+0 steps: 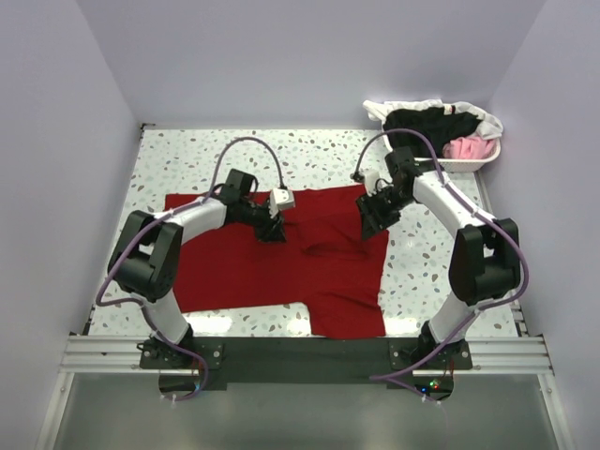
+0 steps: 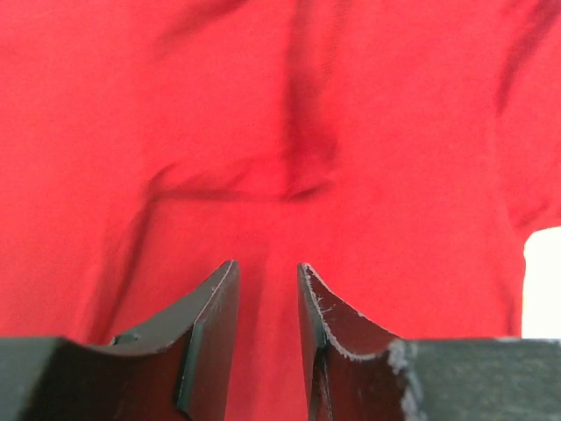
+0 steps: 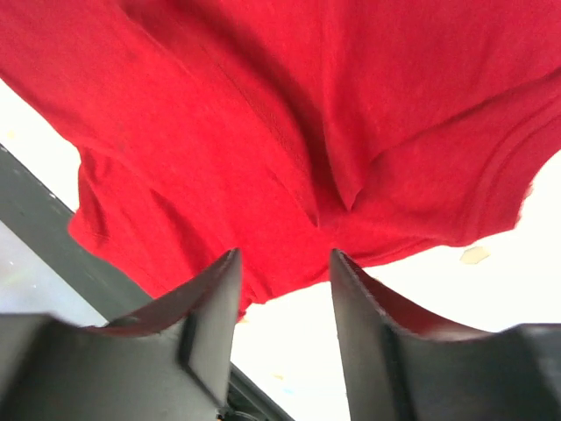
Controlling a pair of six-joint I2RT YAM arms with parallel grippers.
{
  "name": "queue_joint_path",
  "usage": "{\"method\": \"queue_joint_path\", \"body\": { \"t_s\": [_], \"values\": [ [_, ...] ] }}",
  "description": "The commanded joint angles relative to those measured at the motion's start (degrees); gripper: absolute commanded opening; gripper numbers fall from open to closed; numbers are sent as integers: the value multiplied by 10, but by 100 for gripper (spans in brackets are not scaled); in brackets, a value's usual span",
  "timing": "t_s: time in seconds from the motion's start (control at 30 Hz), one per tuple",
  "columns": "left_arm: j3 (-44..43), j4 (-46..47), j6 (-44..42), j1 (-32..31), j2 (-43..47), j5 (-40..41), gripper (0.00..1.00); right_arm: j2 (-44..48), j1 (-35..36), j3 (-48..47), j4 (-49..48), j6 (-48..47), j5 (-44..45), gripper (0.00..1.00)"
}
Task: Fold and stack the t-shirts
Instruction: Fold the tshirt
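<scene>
A large dark red t-shirt (image 1: 281, 267) lies spread on the speckled table, with creases across its middle and one part folded toward the front edge. My left gripper (image 1: 272, 230) hovers low over the shirt's upper middle. In the left wrist view its jaws (image 2: 267, 267) stand slightly apart, with only flat red cloth (image 2: 280, 132) behind them. My right gripper (image 1: 368, 217) is at the shirt's upper right edge. In the right wrist view it (image 3: 285, 256) is open, with the red hem (image 3: 289, 175) just beyond the fingertips and nothing between them. Black (image 1: 427, 124), pink (image 1: 467, 148) and white (image 1: 394, 108) t-shirts lie in the basket.
A white basket (image 1: 487, 157) stands at the back right corner of the table. White walls close in the left, back and right sides. A dark rail (image 1: 309, 356) with the arm bases runs along the near edge.
</scene>
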State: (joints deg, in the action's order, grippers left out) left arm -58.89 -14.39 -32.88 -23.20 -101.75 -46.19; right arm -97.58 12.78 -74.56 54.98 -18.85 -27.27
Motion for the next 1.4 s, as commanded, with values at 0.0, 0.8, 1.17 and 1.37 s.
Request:
{"method": "queue_joint_path", "body": {
  "t_s": [0.0,0.8,1.17,1.37],
  "values": [
    [-38,-35,-27,59,24,-7,38,-14,1,-66,10,-23,-20,50],
    [-66,-64,0,98,-29,267,31,-219,11,-181,-48,42,89,49],
    [-3,-98,-26,137,35,293,33,-208,10,-138,-37,15,126,48],
    [-53,-138,-40,249,47,237,31,-170,10,-152,-15,-15,102,48]
  ]
}}
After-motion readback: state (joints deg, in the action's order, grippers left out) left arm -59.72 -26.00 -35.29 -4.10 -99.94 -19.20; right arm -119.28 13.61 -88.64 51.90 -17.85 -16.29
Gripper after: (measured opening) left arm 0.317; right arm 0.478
